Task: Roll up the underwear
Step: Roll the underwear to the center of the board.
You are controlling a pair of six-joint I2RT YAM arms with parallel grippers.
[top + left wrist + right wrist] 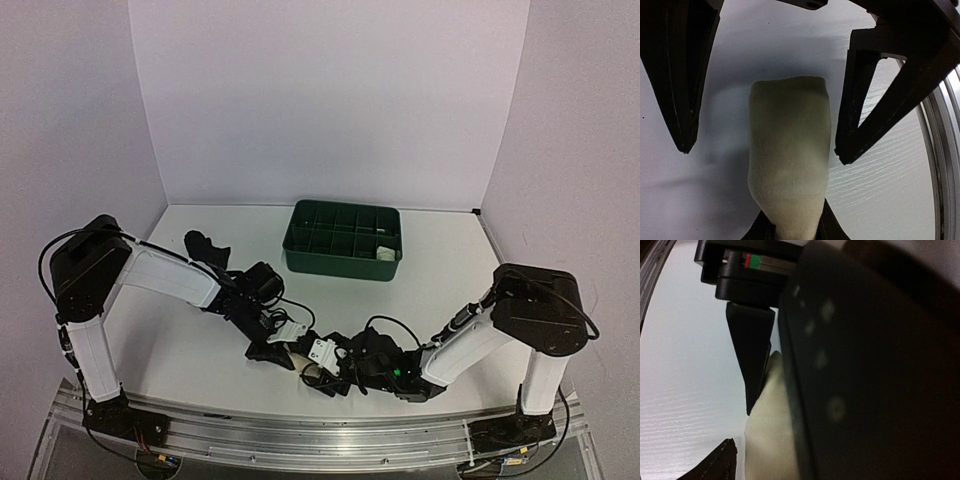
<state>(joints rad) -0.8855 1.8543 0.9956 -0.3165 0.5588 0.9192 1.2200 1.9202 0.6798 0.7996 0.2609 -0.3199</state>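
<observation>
Progress: judged about one third done. One pale roll [385, 253] sits in a lower right compartment of the tray [340, 266], at upper centre of the top view; it counts as finished. The black piece [205, 245] lies crumpled on the table [180, 350], left of the tray and right beside the left arm, not yet rolled. The cream piece [790, 150] is the one in work, at lower centre of the top view where the two arms meet.

Condition of the cream piece: in the left wrist view it is a smooth, thick, upright band with a rounded top end. It narrows toward the bottom of the frame, where it passes between the dark jaws of the left gripper. It reads as folded or partly rolled and not a tight roll. It needs finishing and, in my judgement, a place in the tray.

Tools: the left gripper [765, 155] stands over the cream piece with its jaws parted fairly narrowly. Bare table shows on the left side of the cloth, the right finger is just beside it, and the cloth is clamped between the jaws. The right gripper [345, 362] is close against the same piece. Its wrist view shows one finger [750, 355] touching or just beside the cloth, while a dark bulk [865, 365] hides the rest. Whether it grips cannot be told.
</observation>
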